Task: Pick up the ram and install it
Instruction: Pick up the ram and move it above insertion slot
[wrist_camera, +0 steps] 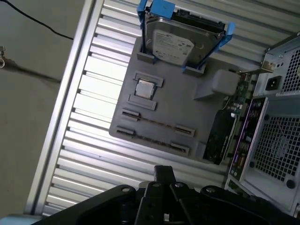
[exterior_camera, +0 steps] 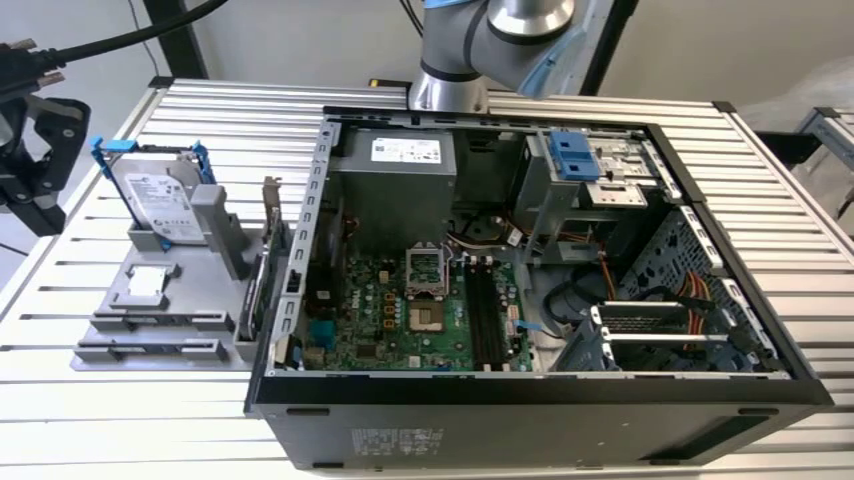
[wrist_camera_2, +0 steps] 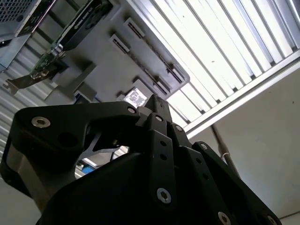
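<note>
My black gripper (exterior_camera: pixel 38 170) hangs off the table's edge at the exterior view's left, apart from the grey parts tray (exterior_camera: pixel 200 300) and touching nothing. In both wrist views its tip (wrist_camera: pixel 164 174) (wrist_camera_2: pixel 156 104) points towards that tray (wrist_camera: pixel 187 101). The ram (wrist_camera: pixel 154 123) shows as a thin edge-on strip between two slotted holders on the tray, with a second strip like it (wrist_camera: pixel 152 140) alongside. The open computer case (exterior_camera: pixel 534 385) lies to the tray's right, and the dark memory slots (exterior_camera: pixel 487 320) on its motherboard are exposed.
On the tray stand a silver hard drive with blue handles (exterior_camera: pixel 158 200) (wrist_camera: pixel 173 42), a small square processor (wrist_camera: pixel 144 89) and a card with a metal bracket (exterior_camera: pixel 274 250) (wrist_camera: pixel 220 133). Everything sits on a slatted aluminium table (exterior_camera: pixel 160 430). The arm's base (exterior_camera: pixel 454 60) rises behind the case.
</note>
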Tool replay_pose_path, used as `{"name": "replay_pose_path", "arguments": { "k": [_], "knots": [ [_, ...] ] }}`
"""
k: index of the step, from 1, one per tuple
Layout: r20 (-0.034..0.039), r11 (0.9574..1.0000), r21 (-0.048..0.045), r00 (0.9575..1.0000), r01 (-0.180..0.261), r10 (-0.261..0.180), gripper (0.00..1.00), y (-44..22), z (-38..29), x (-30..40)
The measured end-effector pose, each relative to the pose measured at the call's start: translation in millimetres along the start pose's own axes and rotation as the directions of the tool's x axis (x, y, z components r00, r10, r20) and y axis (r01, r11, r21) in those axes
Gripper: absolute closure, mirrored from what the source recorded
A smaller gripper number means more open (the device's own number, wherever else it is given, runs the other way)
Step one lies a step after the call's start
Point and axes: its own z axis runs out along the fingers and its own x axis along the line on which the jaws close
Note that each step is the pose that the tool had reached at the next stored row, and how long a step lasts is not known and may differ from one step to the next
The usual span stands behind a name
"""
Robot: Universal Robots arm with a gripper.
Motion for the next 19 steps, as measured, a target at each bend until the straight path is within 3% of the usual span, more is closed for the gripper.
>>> {"name": "replay_pose_path", "arguments": {
  "k": [19],
  "knots": [
    [-0.0027, 0.9984, -0.001, 0.9984, 0.057, -0.057, 1.0, 0.1, 0.0, 0.3]
  ]
}}
